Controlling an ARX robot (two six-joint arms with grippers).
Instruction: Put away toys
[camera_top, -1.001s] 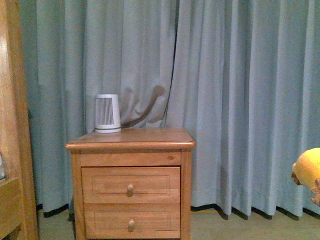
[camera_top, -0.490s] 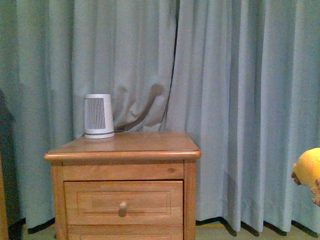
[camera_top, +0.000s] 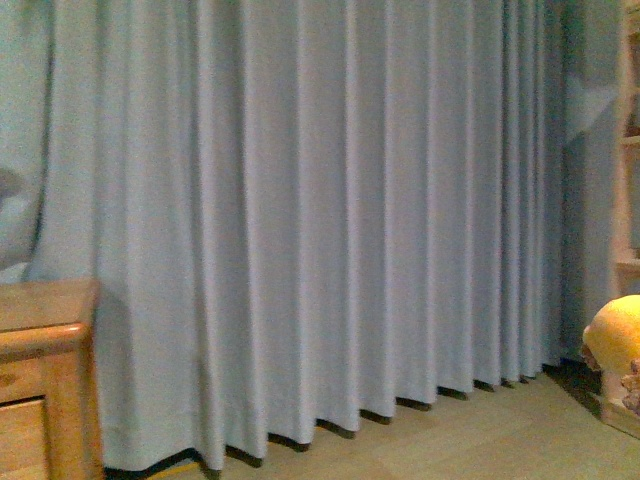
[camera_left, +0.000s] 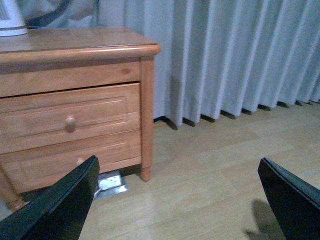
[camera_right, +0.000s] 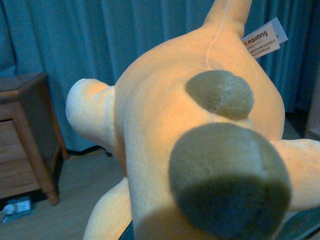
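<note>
Right wrist view is filled by the toy (camera_right: 165, 140), an orange-yellow plush with two brown patches nearest the camera. It is carried off the floor (camera_top: 470, 430), well apart from the right edge of the chest of drawers and in front of the curtain (camera_top: 300, 200). The right tool (camera_right: 214, 229) is almost wholly hidden beneath it, with only dark slivers showing. Since the toy hangs free, it is judged clamped on the body. The left tool (camera_left: 178, 165) is spread wide and empty, hovering over bare floor near the front right corner of the chest of drawers. Handling judgement: light, soft and compressible, not fragile, and the pile is unlikely to slip. The thick middle of the body is the soundest hold, as the stubby limbs would flop. Its long axis runs away from the right wrist camera, with a tapered part bearing a sewn tag (camera_right: 264, 40) at the far end. Which end is the head cannot be told.
</note>
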